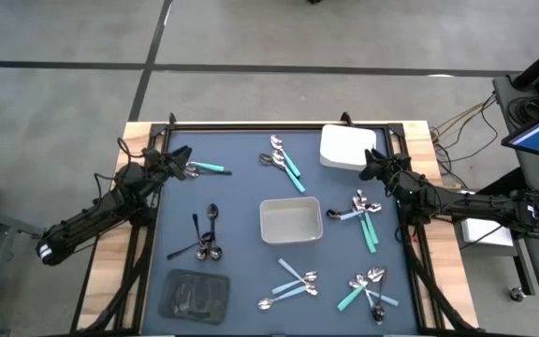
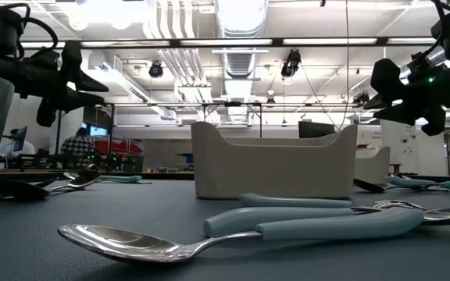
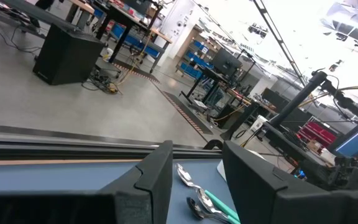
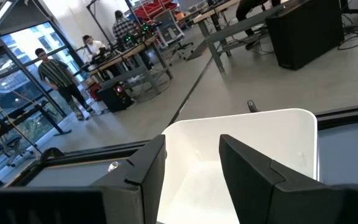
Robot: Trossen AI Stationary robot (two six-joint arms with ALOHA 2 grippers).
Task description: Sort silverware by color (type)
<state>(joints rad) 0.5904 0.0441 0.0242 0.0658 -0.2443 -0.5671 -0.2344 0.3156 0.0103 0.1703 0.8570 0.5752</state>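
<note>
Silverware lies in loose groups on the dark blue mat (image 1: pixel 241 197). Teal-handled pieces (image 1: pixel 286 161) sit at the far middle, and one more (image 1: pixel 210 168) beside my left gripper (image 1: pixel 183 161). Black pieces (image 1: pixel 206 240) are at the left. Pale-blue ones (image 1: pixel 294 285) are near the front, and mixed ones are at the right (image 1: pixel 365 215) and near right (image 1: pixel 371 288). My left gripper (image 3: pixel 197 186) hangs open above the far left of the mat. My right gripper (image 1: pixel 368 168) (image 4: pixel 191 180) hangs open beside the white tray (image 4: pixel 247 143).
A grey tray (image 1: pixel 291 221) stands at the mat's centre, a dark tray (image 1: pixel 195 293) near left and a white tray (image 1: pixel 347 148) far right. A black frame rail (image 1: pixel 251 124) runs along the far edge. People stand in the room beyond (image 4: pixel 58 71).
</note>
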